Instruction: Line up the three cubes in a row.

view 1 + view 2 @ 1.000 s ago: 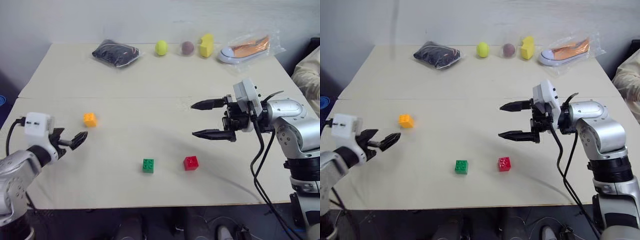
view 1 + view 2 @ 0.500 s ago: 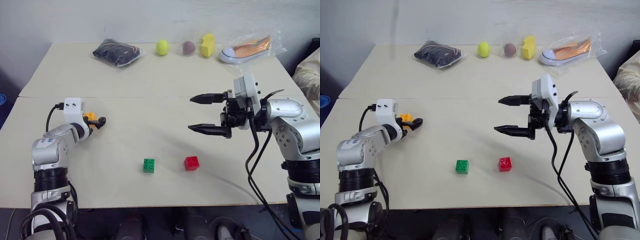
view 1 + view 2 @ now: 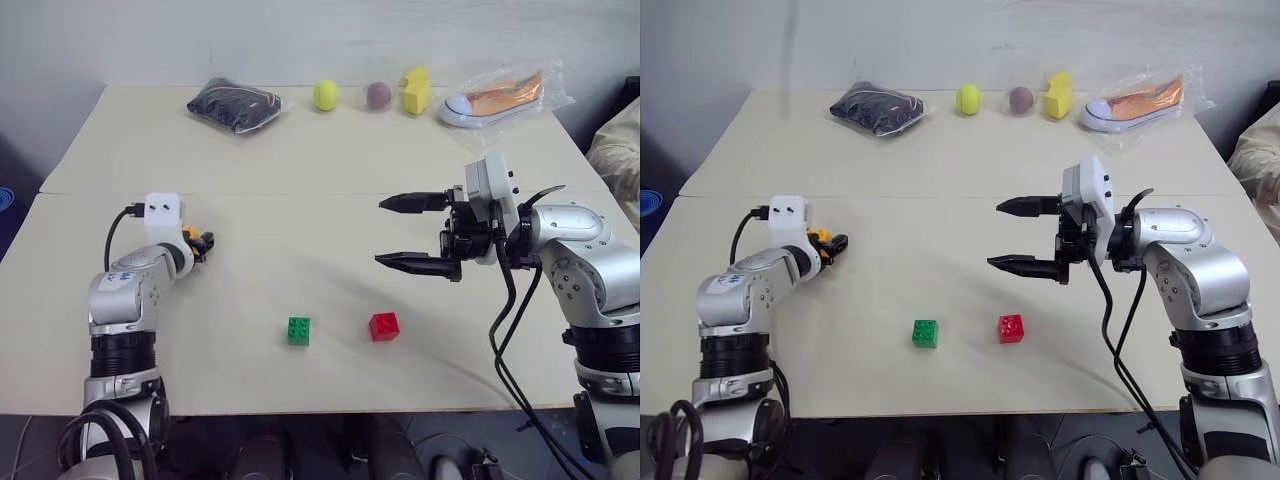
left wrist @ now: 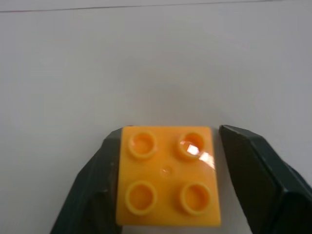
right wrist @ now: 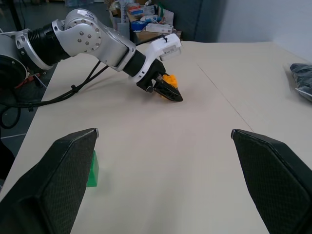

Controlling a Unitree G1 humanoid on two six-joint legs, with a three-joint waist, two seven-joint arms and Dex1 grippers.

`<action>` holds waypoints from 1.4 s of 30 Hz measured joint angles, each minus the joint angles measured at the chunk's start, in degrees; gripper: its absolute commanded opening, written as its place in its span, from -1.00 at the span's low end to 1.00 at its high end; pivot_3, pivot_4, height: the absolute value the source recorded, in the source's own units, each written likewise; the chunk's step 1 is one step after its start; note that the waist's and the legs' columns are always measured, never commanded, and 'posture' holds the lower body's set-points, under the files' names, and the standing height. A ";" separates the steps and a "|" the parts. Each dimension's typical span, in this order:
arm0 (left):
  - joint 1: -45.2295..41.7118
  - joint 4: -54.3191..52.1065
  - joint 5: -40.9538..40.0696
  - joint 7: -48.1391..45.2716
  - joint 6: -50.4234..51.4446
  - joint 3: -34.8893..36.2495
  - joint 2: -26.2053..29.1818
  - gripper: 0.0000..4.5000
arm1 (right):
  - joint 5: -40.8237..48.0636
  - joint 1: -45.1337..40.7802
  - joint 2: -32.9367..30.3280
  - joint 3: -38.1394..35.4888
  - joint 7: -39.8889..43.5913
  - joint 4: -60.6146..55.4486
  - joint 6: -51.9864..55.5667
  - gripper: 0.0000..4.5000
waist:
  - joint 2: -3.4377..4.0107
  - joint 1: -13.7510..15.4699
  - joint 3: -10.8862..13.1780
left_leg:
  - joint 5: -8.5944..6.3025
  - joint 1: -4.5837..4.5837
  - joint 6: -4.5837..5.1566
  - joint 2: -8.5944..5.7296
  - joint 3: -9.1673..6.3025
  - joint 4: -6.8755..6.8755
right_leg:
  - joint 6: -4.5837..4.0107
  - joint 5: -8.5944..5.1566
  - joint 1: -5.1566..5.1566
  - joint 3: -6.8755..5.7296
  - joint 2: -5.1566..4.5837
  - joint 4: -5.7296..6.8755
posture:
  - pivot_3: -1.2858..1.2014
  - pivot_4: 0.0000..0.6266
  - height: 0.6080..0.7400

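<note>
Bare table (image 3: 300,230) between orange-yellow cube (image 3: 190,236) and green cube (image 3: 297,330), red cube (image 3: 383,326) beside it

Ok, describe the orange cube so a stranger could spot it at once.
On the table, look to the robot's left side, where the left gripper sits. The orange cube lies between its fingers. The green cube and red cube sit alone nearer the front edge.

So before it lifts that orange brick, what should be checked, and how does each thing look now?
1. Orange cube sits between the left claw fingers: ok.
2. Both fingers pressing it: cannot tell; one finger shows a gap.
3. Cube flat on the table: ok.
4. Green cube and red cube apart from the left claw: ok.
5. Right claw open, above the table: ok.
</note>
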 measured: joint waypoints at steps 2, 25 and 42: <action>0.05 -0.47 0.13 0.19 0.32 0.00 0.01 -0.33 | -0.04 0.00 0.00 0.00 0.10 0.00 -0.12 1.00 | 0.00 0.00 0.00 | 0.00 0.00 0.00 0.00 0.00 0.00 | 0.00 0.00 0.00 -0.01 0.01 0.00 | 0.03 -0.52 1.00; 15.39 -4.74 -4.78 -74.89 -41.45 -19.27 34.19 -0.31 | -2.44 13.71 -11.30 -1.17 10.86 -4.85 -4.97 1.00 | 0.12 -0.01 0.06 | -0.04 -0.02 -0.04 0.02 0.04 -0.04 | -0.08 -0.05 -0.04 -0.01 0.04 -0.39 | 0.03 -0.52 1.00; 9.47 3.91 3.90 -76.91 -54.23 -24.80 29.40 0.02 | -2.22 16.99 -12.47 -4.36 10.68 -7.45 -5.22 1.00 | 0.12 -0.06 0.06 | -0.03 0.01 0.06 0.03 0.07 -0.01 | -0.04 -0.03 -0.04 0.03 0.04 -0.31 | 0.03 -0.52 1.00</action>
